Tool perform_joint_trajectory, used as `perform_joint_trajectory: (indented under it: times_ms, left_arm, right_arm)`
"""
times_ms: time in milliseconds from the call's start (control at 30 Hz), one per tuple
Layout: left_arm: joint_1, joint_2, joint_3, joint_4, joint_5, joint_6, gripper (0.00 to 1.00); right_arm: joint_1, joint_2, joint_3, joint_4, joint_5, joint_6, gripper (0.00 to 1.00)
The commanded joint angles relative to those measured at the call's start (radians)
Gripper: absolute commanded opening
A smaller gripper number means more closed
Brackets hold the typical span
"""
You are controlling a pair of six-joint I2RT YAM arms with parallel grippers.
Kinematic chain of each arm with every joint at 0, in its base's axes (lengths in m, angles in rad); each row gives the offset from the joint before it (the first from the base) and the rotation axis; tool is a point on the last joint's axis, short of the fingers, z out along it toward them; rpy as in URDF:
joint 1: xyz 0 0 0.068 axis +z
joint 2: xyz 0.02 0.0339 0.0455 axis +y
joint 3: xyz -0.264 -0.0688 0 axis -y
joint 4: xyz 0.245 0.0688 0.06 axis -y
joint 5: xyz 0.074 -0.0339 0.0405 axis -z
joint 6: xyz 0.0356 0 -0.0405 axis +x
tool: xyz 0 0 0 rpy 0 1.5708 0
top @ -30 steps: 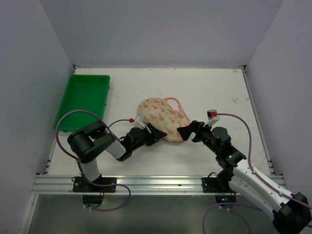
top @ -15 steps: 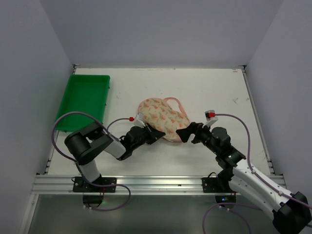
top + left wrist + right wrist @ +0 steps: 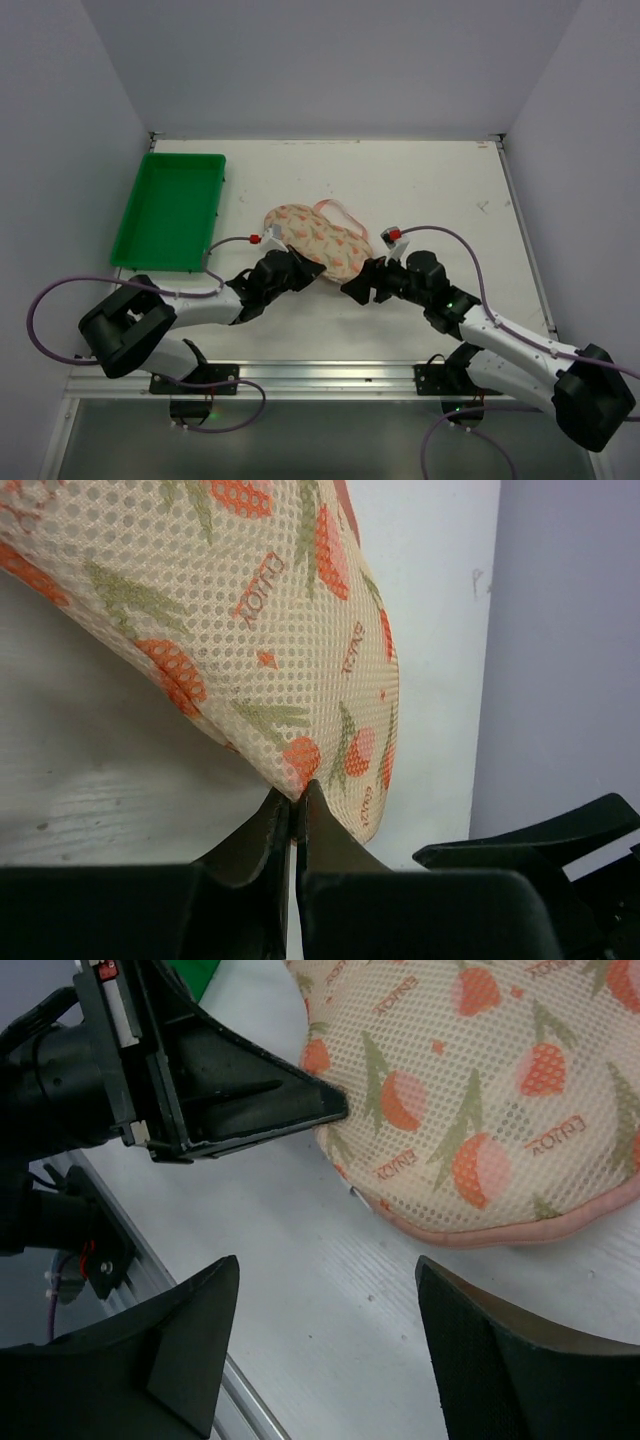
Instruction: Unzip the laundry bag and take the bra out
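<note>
The laundry bag (image 3: pixel 318 238) is a cream mesh pouch with red and green print and pink edging, at mid-table, its near edge lifted off the table. My left gripper (image 3: pixel 319 271) is shut on its near edge, and the left wrist view shows the fingertips pinching the fabric (image 3: pixel 294 796). My right gripper (image 3: pixel 358 286) is open and empty, just right of the left one, near the bag's near edge. In the right wrist view its fingers (image 3: pixel 232 1265) stand wide apart over bare table below the bag (image 3: pixel 470 1100). A small metal zip pull (image 3: pixel 354 1193) shows at the pink edging. The bra is hidden.
A green plastic tray (image 3: pixel 170 208) stands at the left of the white table (image 3: pixel 440 190). The bag's pink loop (image 3: pixel 346 212) lies on its far side. Grey walls close in the table on three sides. A metal rail (image 3: pixel 320 375) runs along the near edge.
The bag has slid left and a little away. My left gripper moved left with it, its arm stretching out flat. My right gripper followed leftward, staying open.
</note>
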Motion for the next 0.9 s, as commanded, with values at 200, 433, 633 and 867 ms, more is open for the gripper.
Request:
perform_joint_trajectory:
  times_ms: [200,433,633,867]
  left_arm:
    - [0.005,-0.074,0.029,-0.175,-0.061,-0.033,0.0]
    - [0.005,-0.12,0.01,-0.201,-0.062,-0.051,0.0]
    - [0.008,-0.156,0.035,-0.245,-0.07,-0.046,0.0]
    - [0.008,-0.16,0.036,-0.239,-0.041,-0.046,0.0]
  right_arm:
    - [0.062,0.167,0.093,0.132,-0.049,0.036,0.54]
    - [0.062,0.259,0.084,0.21,-0.067,0.105,0.41]
    - [0.062,0.299,0.107,0.197,-0.08,0.112,0.39]
    - [0.062,0.345,0.127,0.209,-0.078,0.122,0.36]
